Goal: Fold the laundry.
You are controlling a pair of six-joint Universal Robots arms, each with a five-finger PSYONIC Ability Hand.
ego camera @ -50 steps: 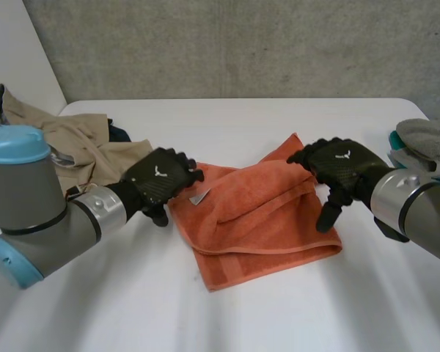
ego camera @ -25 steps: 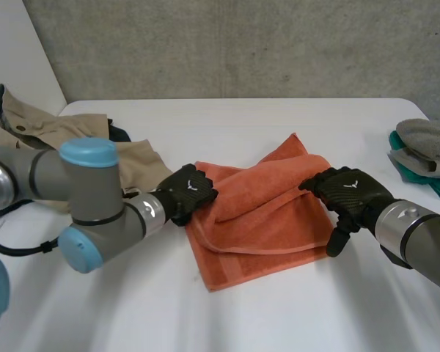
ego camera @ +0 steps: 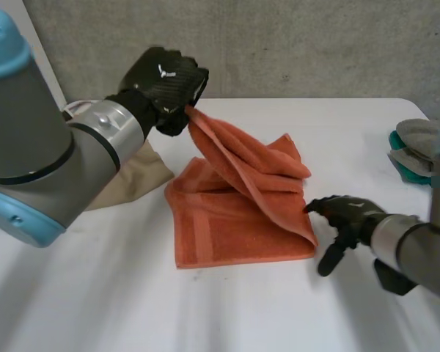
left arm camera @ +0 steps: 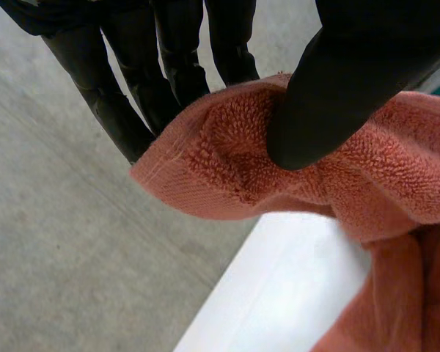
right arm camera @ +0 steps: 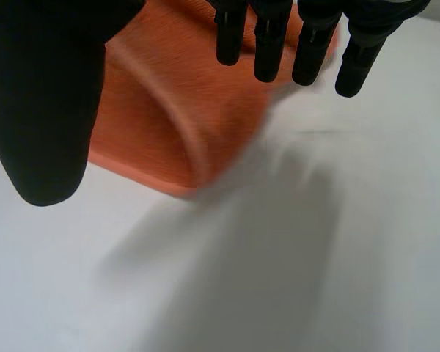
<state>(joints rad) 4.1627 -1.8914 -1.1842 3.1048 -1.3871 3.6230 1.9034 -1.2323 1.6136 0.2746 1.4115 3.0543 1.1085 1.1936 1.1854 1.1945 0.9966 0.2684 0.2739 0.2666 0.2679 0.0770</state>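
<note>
Left hand (ego camera: 165, 84), upper left, pinches a raised corner of the orange towel (ego camera: 227, 235) lying centre frame; right hand (ego camera: 350, 218), lower right, rests slack-fingered just beside it; best to carry that corner across evenly, edges aligned.

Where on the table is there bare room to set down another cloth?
Bare table lies in front of the orange towel and behind it toward the wall. Crowded: beige garment at the left edge, grey and teal cloths at the right edge, right hand beside the towel.
</note>
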